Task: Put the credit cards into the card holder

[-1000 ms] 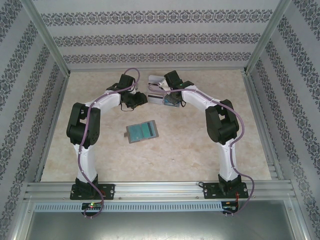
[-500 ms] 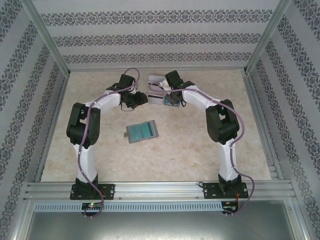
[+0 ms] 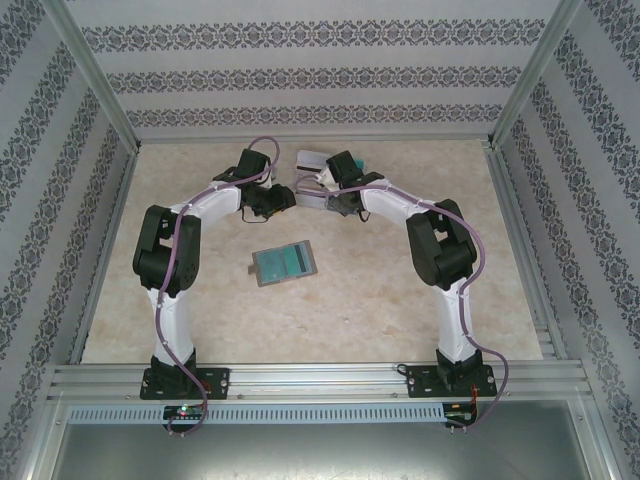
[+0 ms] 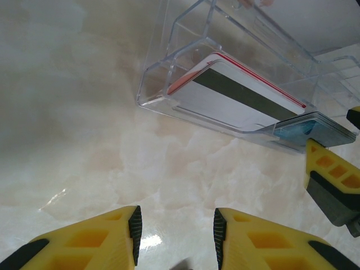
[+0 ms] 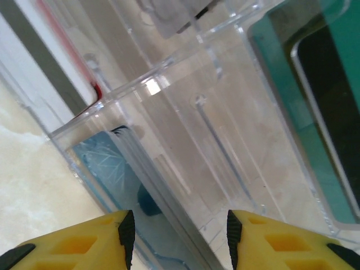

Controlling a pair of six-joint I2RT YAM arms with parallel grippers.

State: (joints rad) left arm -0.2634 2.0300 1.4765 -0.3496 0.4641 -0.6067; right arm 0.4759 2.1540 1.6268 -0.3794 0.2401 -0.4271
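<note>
Credit cards [image 4: 242,95] stand in a clear rack [image 4: 154,84] at far middle of worktop [image 3: 400,290]: white with dark stripe, blue stack [image 5: 104,160] beside it. Card holder [image 3: 285,263] lies open nearer, well apart. Right claw [image 5: 178,225] has just parted its jaws at the blue stack, empty; pick likely next. Left claw [image 4: 175,225] open, empty.

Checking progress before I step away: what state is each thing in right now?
card holder: lying open on the table.
clear rack: holding cards.
white striped card: leaning in the rack.
blue cards: stacked in the rack.
left gripper: open, empty.
right gripper: open, empty, at the rack.
</note>
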